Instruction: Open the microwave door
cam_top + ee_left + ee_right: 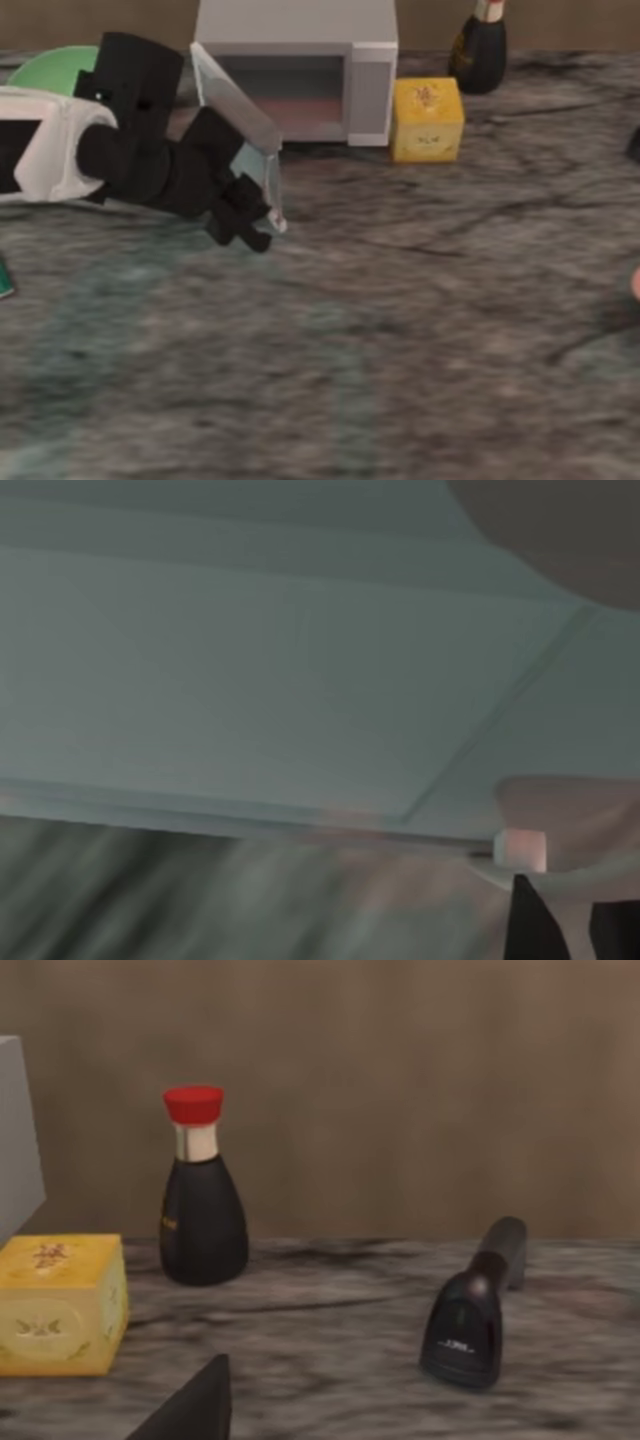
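Though the left gripper [262, 222] hides its edge, the microwave door [235, 100] stands ajar.

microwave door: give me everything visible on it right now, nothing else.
The microwave door is a flat light-grey frame around a translucent grey window, glassy looking. It stands swung well open, hinged at the microwave's left front corner, its free edge angled out toward the table front, the cavity exposed. The left gripper sits at that free edge; the exact contact is unclear. The left wrist view shows the pane close up.
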Robot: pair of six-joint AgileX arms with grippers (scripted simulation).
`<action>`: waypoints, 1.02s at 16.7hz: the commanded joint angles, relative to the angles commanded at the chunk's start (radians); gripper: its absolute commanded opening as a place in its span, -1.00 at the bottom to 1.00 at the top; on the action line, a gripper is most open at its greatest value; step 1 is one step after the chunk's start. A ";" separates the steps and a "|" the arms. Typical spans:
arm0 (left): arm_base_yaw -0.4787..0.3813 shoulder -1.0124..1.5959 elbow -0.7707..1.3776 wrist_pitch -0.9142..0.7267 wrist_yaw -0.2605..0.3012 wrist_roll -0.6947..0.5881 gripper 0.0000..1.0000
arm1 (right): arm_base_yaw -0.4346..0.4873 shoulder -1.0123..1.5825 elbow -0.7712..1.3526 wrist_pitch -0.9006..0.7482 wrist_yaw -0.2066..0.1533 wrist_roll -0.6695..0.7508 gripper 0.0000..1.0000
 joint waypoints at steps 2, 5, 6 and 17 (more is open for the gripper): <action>0.000 0.000 0.000 0.000 0.000 0.000 -1.00 | 0.000 0.000 0.000 0.000 0.000 0.000 1.00; 0.000 0.000 0.000 0.000 0.000 0.000 -1.00 | 0.000 0.000 0.000 0.000 0.000 0.000 1.00; 0.000 0.000 0.000 0.000 0.000 0.000 -1.00 | 0.000 0.000 0.000 0.000 0.000 0.000 1.00; 0.024 -0.003 0.002 -0.026 0.040 0.061 -1.00 | 0.000 0.000 0.000 0.000 0.000 0.000 1.00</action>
